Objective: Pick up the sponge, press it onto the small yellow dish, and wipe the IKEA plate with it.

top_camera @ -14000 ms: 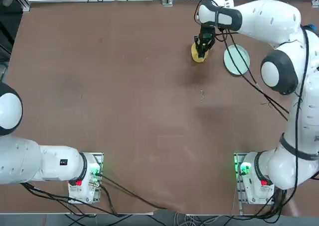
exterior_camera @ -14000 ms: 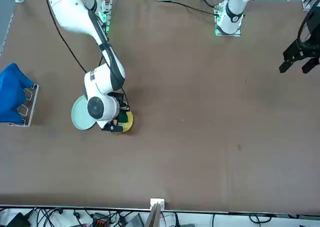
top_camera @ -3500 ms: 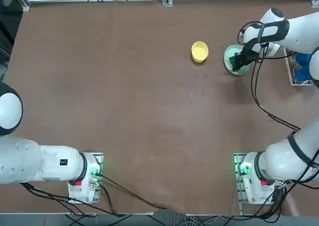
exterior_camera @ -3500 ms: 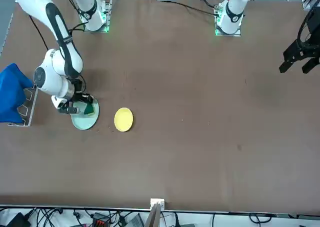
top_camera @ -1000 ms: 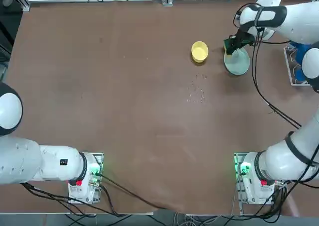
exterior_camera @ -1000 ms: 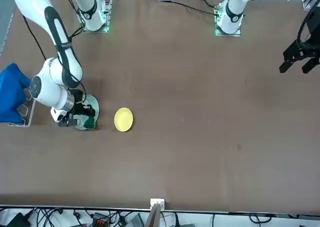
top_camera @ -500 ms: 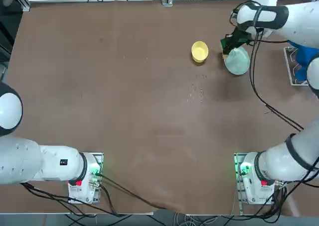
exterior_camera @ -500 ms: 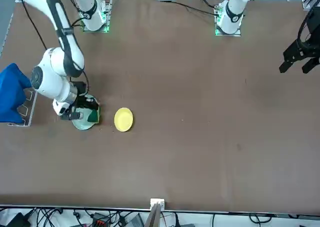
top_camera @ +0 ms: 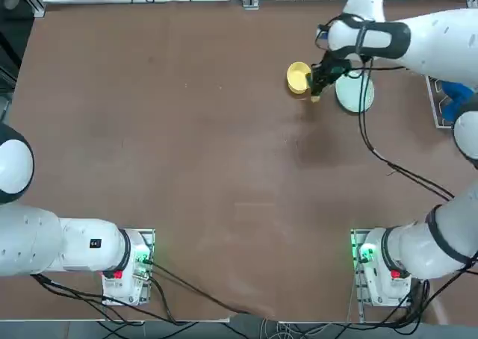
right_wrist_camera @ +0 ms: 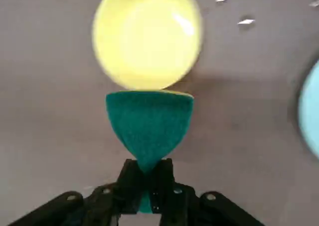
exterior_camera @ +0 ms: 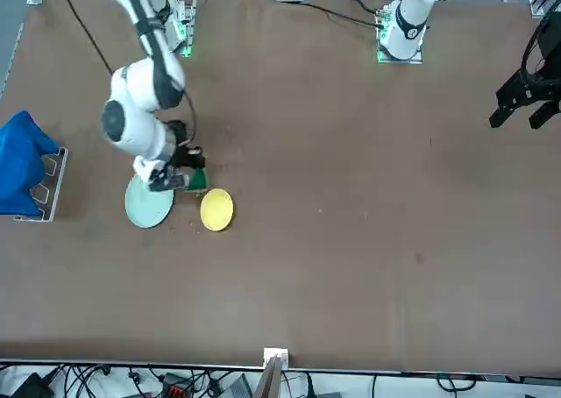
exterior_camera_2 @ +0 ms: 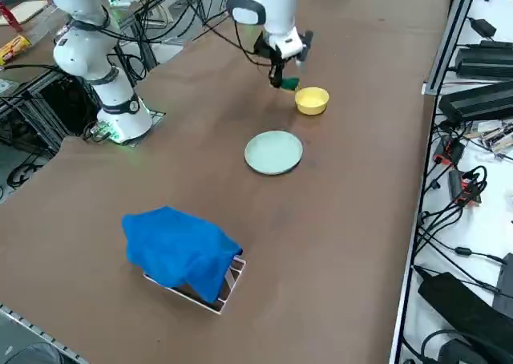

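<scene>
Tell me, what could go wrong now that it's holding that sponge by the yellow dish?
1. The fingers pinch the sponge only at one narrow end, so it could twist or slip out when pressed.
2. The dish is small and sits loose on the table; an off-centre push might tip or slide it.
3. The plate lies close beside; a sweep could nudge it.

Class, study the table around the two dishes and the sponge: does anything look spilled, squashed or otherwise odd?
Yes. The sponge is pinched into a wedge by the shut right gripper, beside the small yellow dish. Small pale crumbs lie scattered on the table between that dish and the IKEA plate.
</scene>
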`<state>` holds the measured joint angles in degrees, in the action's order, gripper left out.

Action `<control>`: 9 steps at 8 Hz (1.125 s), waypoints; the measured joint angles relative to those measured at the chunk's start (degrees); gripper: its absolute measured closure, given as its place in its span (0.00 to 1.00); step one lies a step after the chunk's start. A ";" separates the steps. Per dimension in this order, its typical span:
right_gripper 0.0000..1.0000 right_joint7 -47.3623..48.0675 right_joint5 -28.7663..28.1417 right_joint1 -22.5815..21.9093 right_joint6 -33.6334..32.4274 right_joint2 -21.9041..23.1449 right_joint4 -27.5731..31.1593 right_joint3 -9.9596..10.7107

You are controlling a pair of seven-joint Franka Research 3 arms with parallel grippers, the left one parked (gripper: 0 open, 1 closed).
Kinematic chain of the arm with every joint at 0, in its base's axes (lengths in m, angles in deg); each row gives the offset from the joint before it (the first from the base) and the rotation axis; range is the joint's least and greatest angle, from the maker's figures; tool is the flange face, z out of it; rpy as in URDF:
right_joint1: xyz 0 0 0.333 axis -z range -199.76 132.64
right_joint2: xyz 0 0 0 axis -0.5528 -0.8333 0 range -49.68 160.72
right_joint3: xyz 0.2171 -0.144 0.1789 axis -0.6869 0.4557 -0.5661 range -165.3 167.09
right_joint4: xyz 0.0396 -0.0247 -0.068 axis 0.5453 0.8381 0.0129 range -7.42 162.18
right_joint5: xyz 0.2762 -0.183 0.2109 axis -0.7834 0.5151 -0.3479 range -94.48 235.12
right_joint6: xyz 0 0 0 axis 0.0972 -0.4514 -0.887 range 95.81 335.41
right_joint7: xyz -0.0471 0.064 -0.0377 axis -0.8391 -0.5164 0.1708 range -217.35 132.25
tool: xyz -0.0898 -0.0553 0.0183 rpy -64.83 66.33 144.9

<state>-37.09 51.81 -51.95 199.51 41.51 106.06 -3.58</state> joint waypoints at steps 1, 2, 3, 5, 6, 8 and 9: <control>0.87 2.83 0.00 -2.93 -0.09 0.40 0.02 -0.03; 0.86 4.75 0.00 -5.38 -0.06 0.49 0.16 -0.04; 0.86 5.87 0.00 -7.12 0.88 0.49 1.01 -0.04; 0.85 6.62 -0.01 -9.32 8.60 0.46 6.09 0.01; 0.85 7.92 -0.01 -10.65 12.05 0.40 8.77 0.03; 0.85 10.86 -0.01 -13.23 14.27 0.35 10.91 0.03; 0.85 11.68 -0.01 -14.03 15.31 0.35 11.43 0.03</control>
<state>-25.41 51.80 -65.98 214.82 41.87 117.49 -3.56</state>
